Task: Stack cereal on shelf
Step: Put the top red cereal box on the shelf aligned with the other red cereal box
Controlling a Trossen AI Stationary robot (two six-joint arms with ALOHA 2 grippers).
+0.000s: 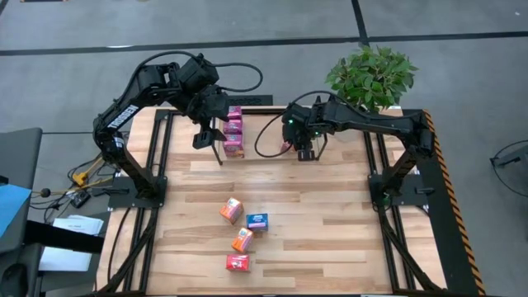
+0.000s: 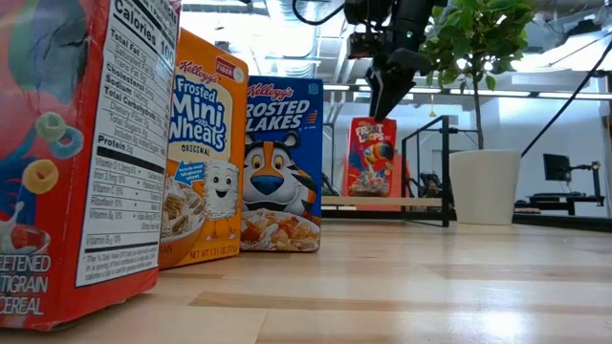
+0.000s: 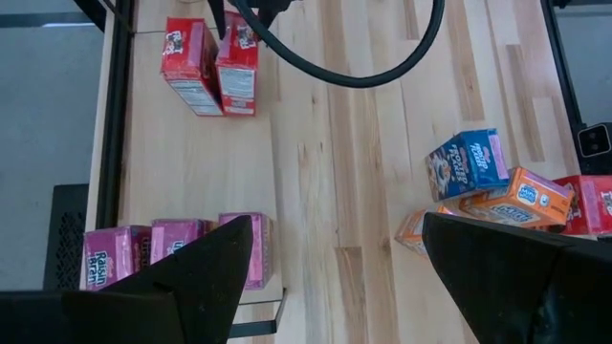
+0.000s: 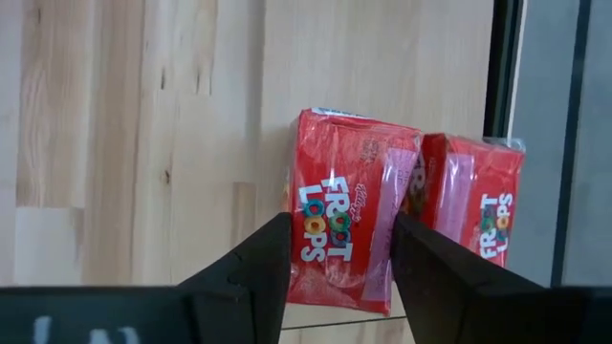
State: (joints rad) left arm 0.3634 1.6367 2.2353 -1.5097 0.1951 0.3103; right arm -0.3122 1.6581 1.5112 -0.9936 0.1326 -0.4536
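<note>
Two red Froot Loops cartons (image 4: 344, 239) (image 4: 473, 205) stand side by side at the far middle of the table, by the shelf's black rods (image 4: 502, 57); one shows in the low view (image 2: 371, 158) on a wooden board. My right gripper (image 1: 305, 150) (image 4: 339, 277) is at the nearer red carton and points down, one finger to each side. Three pink cartons (image 1: 234, 132) (image 3: 177, 241) stand in a row at the far left. My left gripper (image 1: 206, 136) (image 3: 335, 277) is open and empty, above the table beside them. My right gripper's fingertips (image 2: 378, 113) stand at the level of the red carton's top edge (image 2: 371, 120), coming from above and pointing down. I cannot tell whether they touch it. The carton stands upright on its base.
Near the table's middle front lie an orange carton (image 1: 231, 210), a blue one (image 1: 256, 221), another orange one (image 1: 241, 240) and a red one (image 1: 238, 262). A potted plant (image 1: 373, 76) stands at the far right. A black cable (image 3: 382, 67) loops over the far side.
</note>
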